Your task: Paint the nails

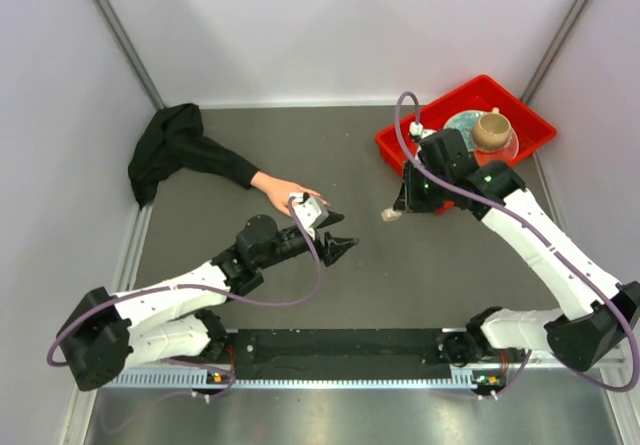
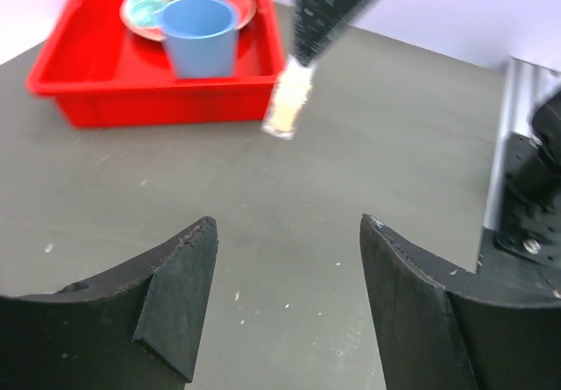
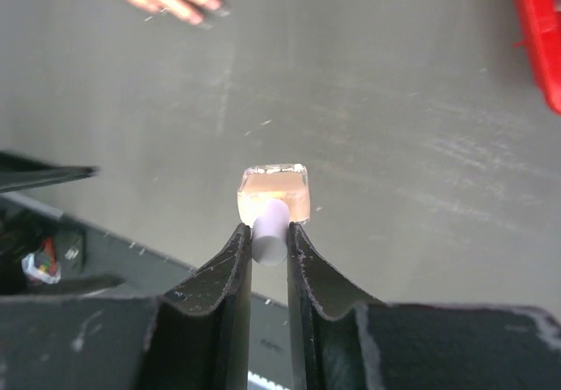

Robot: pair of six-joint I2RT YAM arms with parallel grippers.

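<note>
One red tray point(image 2: 158, 105) at the counter's point(image 1: 400, 265) far right holds a plate point(image 2: 138, 9), a blue cup point(image 2: 200, 35) and a tan pot point(image 1: 491, 128). Your right claw point(image 3: 269, 234) pinches a small bottle point(image 3: 274, 193) by its white cap point(image 3: 268, 217). Your left claw point(image 2: 285, 232) is spread beside the mannequin hand point(image 1: 280, 190), whose nails point(image 3: 217, 10) lie left of centre.

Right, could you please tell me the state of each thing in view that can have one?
Left gripper: open, empty.
Small tan glass bottle: white cap on, held by that cap in the right gripper.
Right gripper: shut on the small tan glass bottle.
Pink-beige mannequin hand with black fabric sleeve: lying on the grey table, nails silvery grey.
Blue plastic cup: upright in the red plastic tray.
</note>
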